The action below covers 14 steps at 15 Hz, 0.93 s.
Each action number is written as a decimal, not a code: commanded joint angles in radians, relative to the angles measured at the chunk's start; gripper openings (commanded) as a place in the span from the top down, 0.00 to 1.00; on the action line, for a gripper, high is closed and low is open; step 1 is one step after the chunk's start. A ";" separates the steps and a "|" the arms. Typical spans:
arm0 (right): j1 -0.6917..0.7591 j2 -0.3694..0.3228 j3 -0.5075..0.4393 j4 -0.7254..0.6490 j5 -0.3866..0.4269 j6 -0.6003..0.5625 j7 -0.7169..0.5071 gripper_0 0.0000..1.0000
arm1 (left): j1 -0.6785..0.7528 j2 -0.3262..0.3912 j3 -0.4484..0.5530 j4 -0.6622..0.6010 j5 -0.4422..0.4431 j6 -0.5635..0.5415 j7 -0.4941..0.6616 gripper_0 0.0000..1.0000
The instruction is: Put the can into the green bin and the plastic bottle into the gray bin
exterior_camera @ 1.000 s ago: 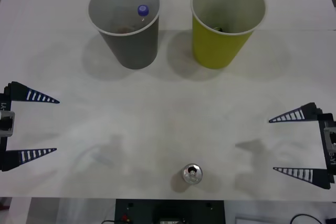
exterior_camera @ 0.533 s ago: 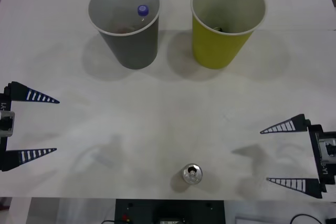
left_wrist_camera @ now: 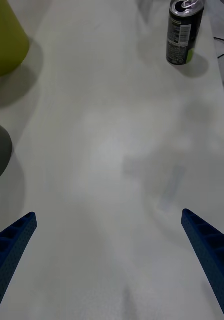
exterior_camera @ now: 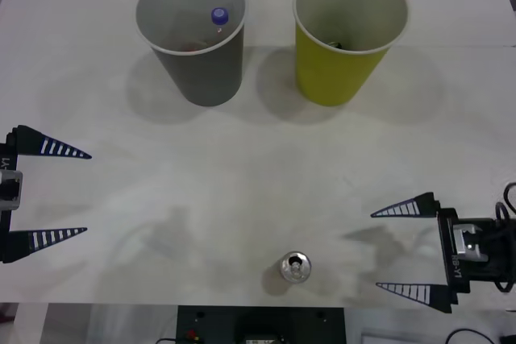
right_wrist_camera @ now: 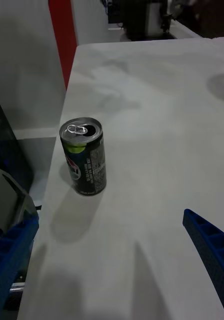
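Centrally, a white tabletop [exterior_camera: 258, 167]; the can [exterior_camera: 295, 267] upright at its near edge, right gripper [exterior_camera: 385, 250] spread beside it, left gripper [exterior_camera: 81, 192] released.

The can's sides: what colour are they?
Dark, nearly black, with a yellow-green patch on the can; the right wrist view shows it best.

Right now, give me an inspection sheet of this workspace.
Surface: white table, bare between the things.
Can: upright at the near edge, opened, free.
Plastic bottle: inside the gray bin.
Green bin: upright beside the gray one, something small and dark inside.
Clutter: nothing seen.
Left gripper: open, at the left edge.
Right gripper: open, fingers pointing at the can, apart from it.
Cables: black ones below the table's near edge.
Surroundings: red post past the table.
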 commanded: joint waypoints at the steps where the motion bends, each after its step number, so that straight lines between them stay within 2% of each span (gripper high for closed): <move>1: -0.011 0.053 0.026 0.045 0.000 0.002 0.094 0.00 | 0.000 0.000 0.000 0.000 0.000 0.000 0.000 0.00; 4: -0.023 0.091 0.049 0.094 0.000 0.002 0.185 0.00 | 0.000 0.000 0.000 0.000 0.000 0.000 0.000 0.00; 6: -0.038 0.116 0.068 0.128 0.002 -0.001 0.201 0.00 | 0.000 0.000 0.000 0.000 0.000 0.000 0.000 0.00; 14: -0.057 0.268 0.073 0.146 0.126 0.011 0.198 0.00 | 0.000 0.000 0.000 0.000 0.000 0.000 0.000 0.00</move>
